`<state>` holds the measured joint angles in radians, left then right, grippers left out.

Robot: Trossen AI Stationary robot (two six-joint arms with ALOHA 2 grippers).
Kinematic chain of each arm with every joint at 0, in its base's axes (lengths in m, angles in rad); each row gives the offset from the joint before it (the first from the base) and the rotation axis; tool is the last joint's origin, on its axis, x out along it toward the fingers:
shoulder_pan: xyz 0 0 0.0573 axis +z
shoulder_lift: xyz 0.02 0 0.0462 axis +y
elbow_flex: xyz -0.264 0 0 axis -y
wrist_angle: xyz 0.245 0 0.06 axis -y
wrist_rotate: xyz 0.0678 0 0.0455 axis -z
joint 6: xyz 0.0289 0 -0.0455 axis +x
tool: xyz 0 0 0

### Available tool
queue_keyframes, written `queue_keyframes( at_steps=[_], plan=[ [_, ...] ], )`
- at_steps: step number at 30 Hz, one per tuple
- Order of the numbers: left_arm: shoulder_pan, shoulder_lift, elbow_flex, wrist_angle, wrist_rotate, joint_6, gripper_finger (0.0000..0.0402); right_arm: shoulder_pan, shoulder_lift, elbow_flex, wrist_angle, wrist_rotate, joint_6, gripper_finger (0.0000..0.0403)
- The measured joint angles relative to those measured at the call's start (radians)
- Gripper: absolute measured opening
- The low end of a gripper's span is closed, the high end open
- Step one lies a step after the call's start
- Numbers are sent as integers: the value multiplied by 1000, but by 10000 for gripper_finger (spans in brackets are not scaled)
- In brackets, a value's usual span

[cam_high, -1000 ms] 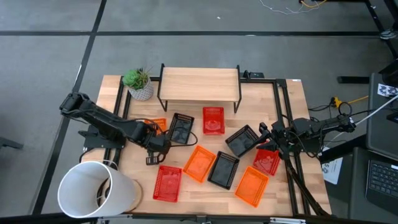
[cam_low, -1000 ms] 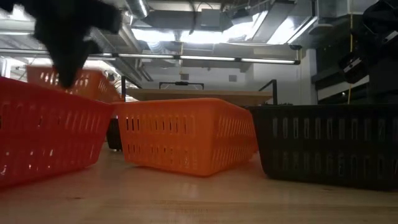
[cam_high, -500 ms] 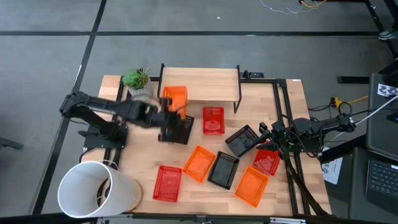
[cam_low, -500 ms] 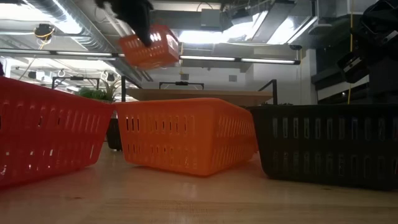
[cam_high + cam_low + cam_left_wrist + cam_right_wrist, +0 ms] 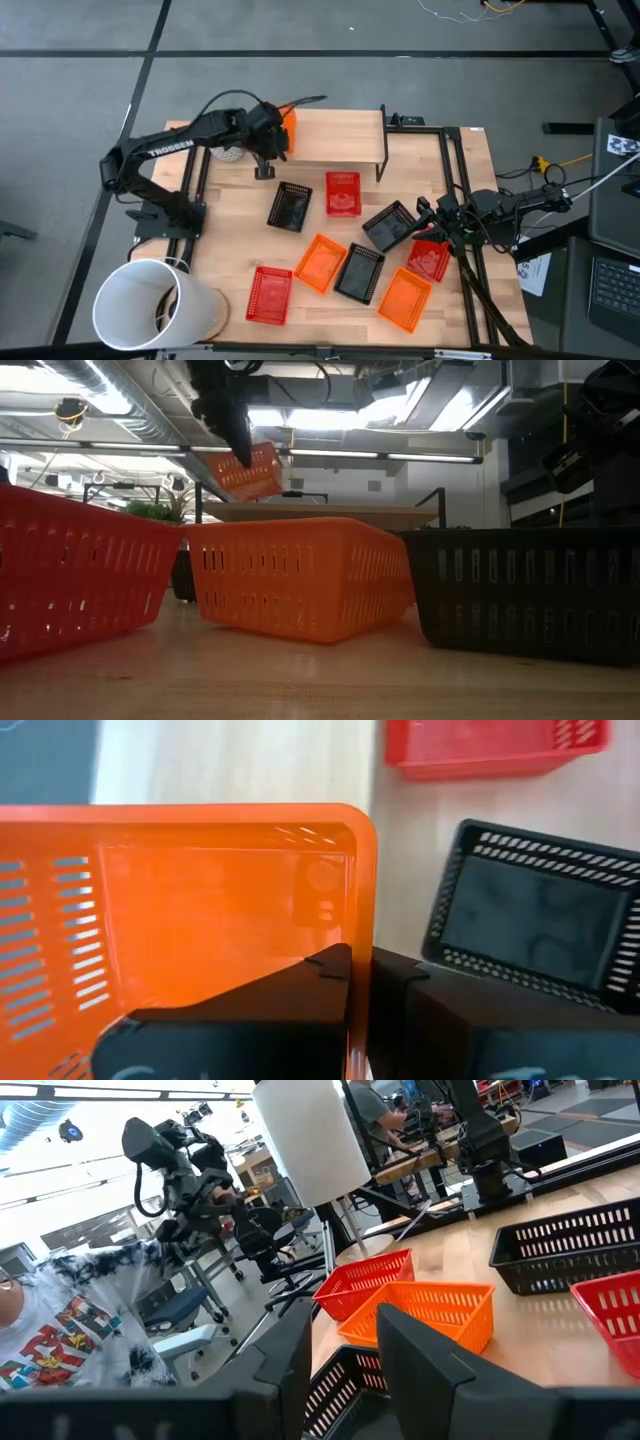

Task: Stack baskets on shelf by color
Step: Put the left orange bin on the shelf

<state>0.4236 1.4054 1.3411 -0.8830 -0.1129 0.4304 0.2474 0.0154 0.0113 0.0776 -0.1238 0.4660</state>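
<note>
Left jaws hold an orange basket over the shelf

The left gripper (image 5: 268, 140) is closed on the wall of one orange basket (image 5: 286, 132) — lifted above the left end of the shelf (image 5: 330, 135). The right gripper (image 5: 430, 222) waits with jaws partly open near a black basket (image 5: 390, 226); other baskets lie on the worktop (image 5: 465, 160).

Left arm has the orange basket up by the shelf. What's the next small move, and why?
Probably carry it a little further over the shelf and lower it. The left gripper holds the orange basket by its wall, in the air at the shelf's left end, not yet resting.
</note>
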Motion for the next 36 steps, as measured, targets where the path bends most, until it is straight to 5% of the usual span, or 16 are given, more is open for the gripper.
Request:
queue_keyframes(
  at_steps=[12, 27, 36],
  plan=[
    [-9, 135, 3, 23, -114, 43, 0, 0, 0, 0, 0, 0, 0, 117],
    [-10, 126, 40, 3, -101, 50, 1, 0, 0, 0, -1, 0, -3, 117],
    [-10, 125, 70, -9, -104, 38, 59, 0, 0, 0, -1, 0, -3, 117]
  ],
)
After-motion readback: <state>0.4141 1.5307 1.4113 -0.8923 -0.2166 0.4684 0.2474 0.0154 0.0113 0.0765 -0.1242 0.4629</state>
